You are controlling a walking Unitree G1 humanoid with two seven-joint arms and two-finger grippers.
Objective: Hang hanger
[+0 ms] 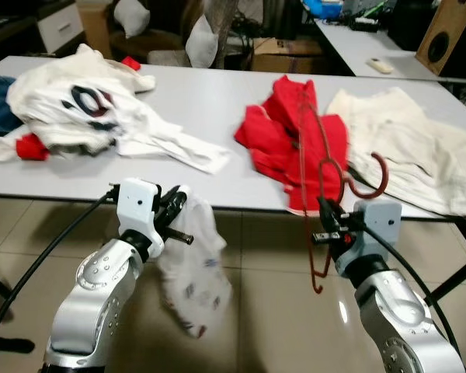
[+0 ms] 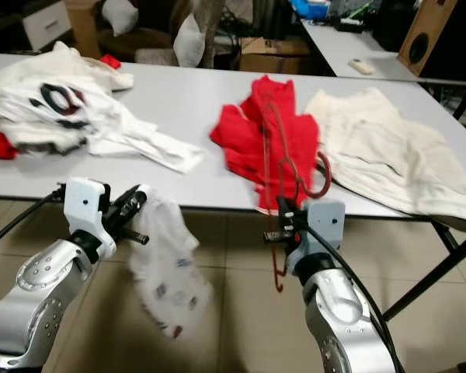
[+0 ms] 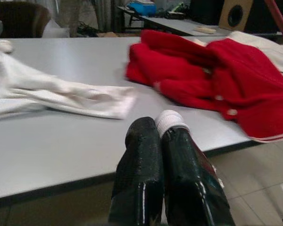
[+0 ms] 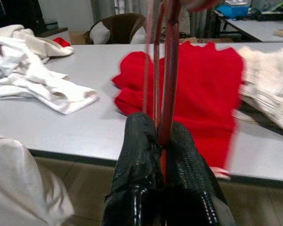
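Observation:
My right gripper point(image 1: 326, 221) is shut on a thin red hanger point(image 1: 314, 140) held upright in front of the table's near edge. Its hook point(image 1: 377, 183) curls to the right above the wrist, and its wire runs up between the fingers point(image 4: 141, 136) in the right wrist view. My left gripper point(image 1: 177, 203) is shut on a small white garment with little prints point(image 1: 194, 272), which hangs limp below table height. A scrap of white cloth point(image 3: 169, 120) sits at the closed fingertips in the left wrist view.
A long grey table point(image 1: 179, 85) stands just ahead. On it lie a red garment point(image 1: 283, 132), a cream garment point(image 1: 412, 148) on the right and a white printed shirt point(image 1: 85, 109) on the left. Chairs, boxes and another table stand behind. The floor below is tiled.

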